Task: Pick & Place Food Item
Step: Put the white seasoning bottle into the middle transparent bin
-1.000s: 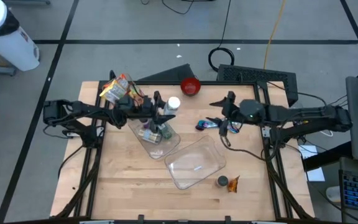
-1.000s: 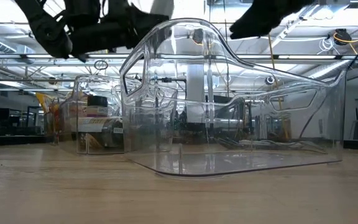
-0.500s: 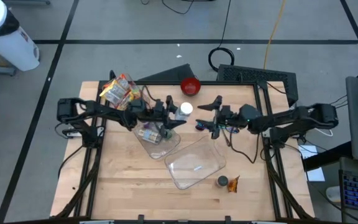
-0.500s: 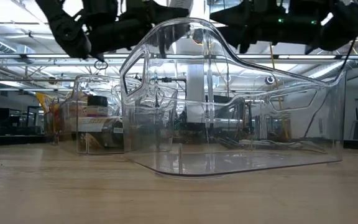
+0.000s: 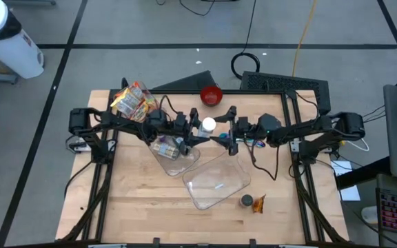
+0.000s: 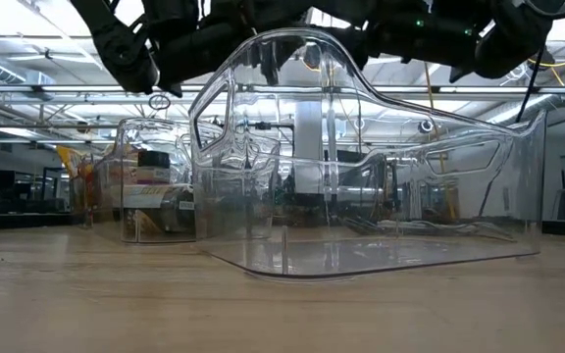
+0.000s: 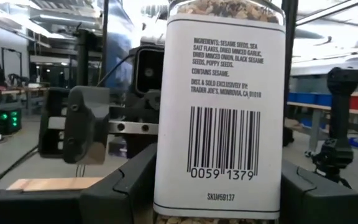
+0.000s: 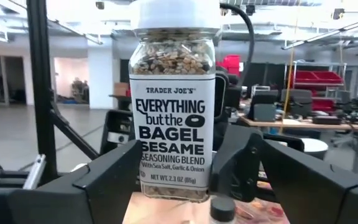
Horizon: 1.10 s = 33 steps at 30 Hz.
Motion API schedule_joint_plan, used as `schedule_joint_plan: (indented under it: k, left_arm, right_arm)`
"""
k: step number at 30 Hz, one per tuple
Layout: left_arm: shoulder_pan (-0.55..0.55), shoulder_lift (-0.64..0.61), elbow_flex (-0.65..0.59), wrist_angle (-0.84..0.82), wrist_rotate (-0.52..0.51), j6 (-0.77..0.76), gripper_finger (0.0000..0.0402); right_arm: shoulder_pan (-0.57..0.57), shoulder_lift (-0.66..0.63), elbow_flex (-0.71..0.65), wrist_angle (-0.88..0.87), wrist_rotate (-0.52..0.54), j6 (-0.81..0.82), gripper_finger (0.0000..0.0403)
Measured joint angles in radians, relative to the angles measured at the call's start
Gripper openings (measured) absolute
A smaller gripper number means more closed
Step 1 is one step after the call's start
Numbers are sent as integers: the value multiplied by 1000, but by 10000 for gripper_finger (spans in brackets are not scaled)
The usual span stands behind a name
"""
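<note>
A: Hovering above the middle of the wooden table (image 5: 143,200), the seasoning jar (image 5: 207,125) sits between both arms. The left gripper (image 5: 197,131) has it clamped, dark fingers (image 7: 129,180) pressed on either side of the label.

B: And what a clear look at it! White cap on top, clear body packed with speckled seeds, and a white label reading "Everything but the Bagel Sesame Seasoning Blend" (image 8: 174,134). The back side shows ingredients and a barcode (image 7: 222,143).

A: It's upright in the grip. The right gripper (image 5: 230,131) faces it from the other side, fingers (image 8: 110,174) spread wide around the jar, not pressing on it.

B: Below them, 2 clear plastic containers: the big empty tub (image 5: 217,181), and a smaller bin (image 5: 173,150) with items inside. A red bowl (image 5: 211,95) sits at the table's far edge.
</note>
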Motion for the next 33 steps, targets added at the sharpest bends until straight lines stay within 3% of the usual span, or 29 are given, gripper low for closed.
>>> schedule_joint_plan:
  k: [6, 12, 26, 29, 33]
  left_arm:
    - [12, 6, 2, -30, 71, -15, 208]
    - [16, 6, 2, -36, 58, -9, 208]
    - [-5, 6, 1, -75, -98, 59, 208]
    - [-9, 5, 1, -76, -100, 65, 208]
    - [-9, 5, 1, -82, -104, 64, 208]
  right_arm:
    - [-1, -11, 3, -81, -81, 62, 320]
    - [0, -18, 7, -41, -87, 64, 322]
    - [0, 39, 70, -93, -1, 37, 319]
    - [0, 45, 70, -75, 8, 33, 295]
    - [0, 46, 70, -75, 20, 29, 228]
